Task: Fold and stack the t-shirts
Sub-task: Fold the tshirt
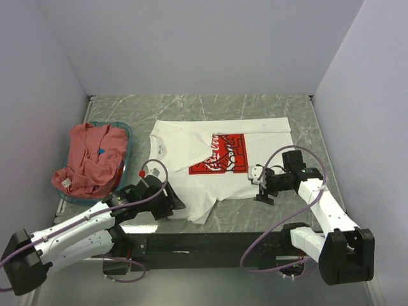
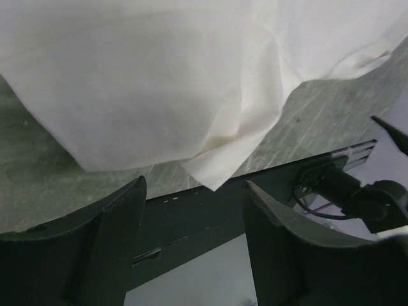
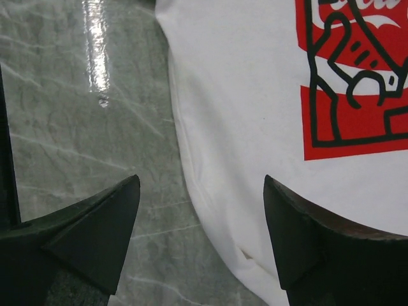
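**Limp white tee wants edge grips**

We are working with the white t-shirt [image 1: 217, 153], which is lying print up on the counter [image 1: 268, 108]. The salmon t-shirt [image 1: 89, 162] is sitting crumpled in the teal basket [image 1: 129, 137]. We are judging both light, soft and floppy, so we are favouring pinches at hems and corners. Our left jaws are standing apart, empty, just short of the near corner [image 2: 210, 178]. Our right jaws are gaping over the side edge.

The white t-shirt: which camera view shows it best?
The top external view: the white t-shirt shows its full outline on the table, red print up. The left wrist view shows only a plain corner near the table edge; the right wrist view shows one edge and part of the print.
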{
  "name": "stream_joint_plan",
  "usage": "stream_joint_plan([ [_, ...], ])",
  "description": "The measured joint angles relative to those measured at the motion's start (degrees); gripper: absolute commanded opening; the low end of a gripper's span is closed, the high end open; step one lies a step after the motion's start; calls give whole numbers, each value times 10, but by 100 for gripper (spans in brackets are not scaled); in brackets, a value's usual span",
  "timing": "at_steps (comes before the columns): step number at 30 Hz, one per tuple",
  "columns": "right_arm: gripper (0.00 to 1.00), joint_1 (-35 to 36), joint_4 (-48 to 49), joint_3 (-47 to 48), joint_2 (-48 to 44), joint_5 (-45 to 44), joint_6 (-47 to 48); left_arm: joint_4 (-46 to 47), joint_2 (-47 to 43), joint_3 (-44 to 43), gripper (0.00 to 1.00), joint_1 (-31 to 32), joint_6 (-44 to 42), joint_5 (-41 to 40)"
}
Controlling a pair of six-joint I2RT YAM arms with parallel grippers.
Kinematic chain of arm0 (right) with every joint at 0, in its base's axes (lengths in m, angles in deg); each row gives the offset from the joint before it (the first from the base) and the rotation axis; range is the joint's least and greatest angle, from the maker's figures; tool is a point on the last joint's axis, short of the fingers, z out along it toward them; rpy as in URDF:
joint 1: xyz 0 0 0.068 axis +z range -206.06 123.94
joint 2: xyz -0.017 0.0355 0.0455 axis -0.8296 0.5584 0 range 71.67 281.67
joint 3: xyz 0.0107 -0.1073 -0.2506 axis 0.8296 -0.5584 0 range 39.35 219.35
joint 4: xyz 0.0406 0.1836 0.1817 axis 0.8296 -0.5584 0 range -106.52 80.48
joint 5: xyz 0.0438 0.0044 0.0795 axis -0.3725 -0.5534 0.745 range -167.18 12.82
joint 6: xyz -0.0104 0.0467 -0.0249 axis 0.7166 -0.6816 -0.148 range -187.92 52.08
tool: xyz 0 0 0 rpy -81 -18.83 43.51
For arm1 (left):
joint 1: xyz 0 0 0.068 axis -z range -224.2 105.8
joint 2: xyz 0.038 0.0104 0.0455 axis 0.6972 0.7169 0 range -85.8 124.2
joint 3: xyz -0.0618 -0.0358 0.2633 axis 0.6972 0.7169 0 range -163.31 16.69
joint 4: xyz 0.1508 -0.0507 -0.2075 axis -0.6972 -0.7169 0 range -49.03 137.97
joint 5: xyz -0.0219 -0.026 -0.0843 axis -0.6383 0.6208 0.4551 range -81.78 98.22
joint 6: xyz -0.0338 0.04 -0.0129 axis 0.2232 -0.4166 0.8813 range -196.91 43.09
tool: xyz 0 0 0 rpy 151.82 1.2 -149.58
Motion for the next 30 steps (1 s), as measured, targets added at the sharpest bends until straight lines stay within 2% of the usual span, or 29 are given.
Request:
stream_joint_plan([
  [4,81,35,-23,0,-7,2,38,-27,24,-1,69,39,24,-47],
  [6,81,101,-15,0,-14,-2,35,-49,26,-1,71,44,28,-77],
  [9,76,242,30,4,-16,-32,2,-70,-2,-4,74,45,29,-123],
  [15,76,461,138,70,95,-124,-73,-37,-159,15,77,46,41,-175],
  [18,73,538,172,107,154,-158,-95,-34,-192,41,77,46,60,-183],
  [22,71,593,208,129,216,-195,-110,-64,-191,50,77,46,79,-195],
  [28,59,619,214,136,270,-212,-128,-93,-189,38,76,46,83,-225],
  [30,49,622,219,138,281,-216,-133,-98,-183,29,76,46,82,-235],
])
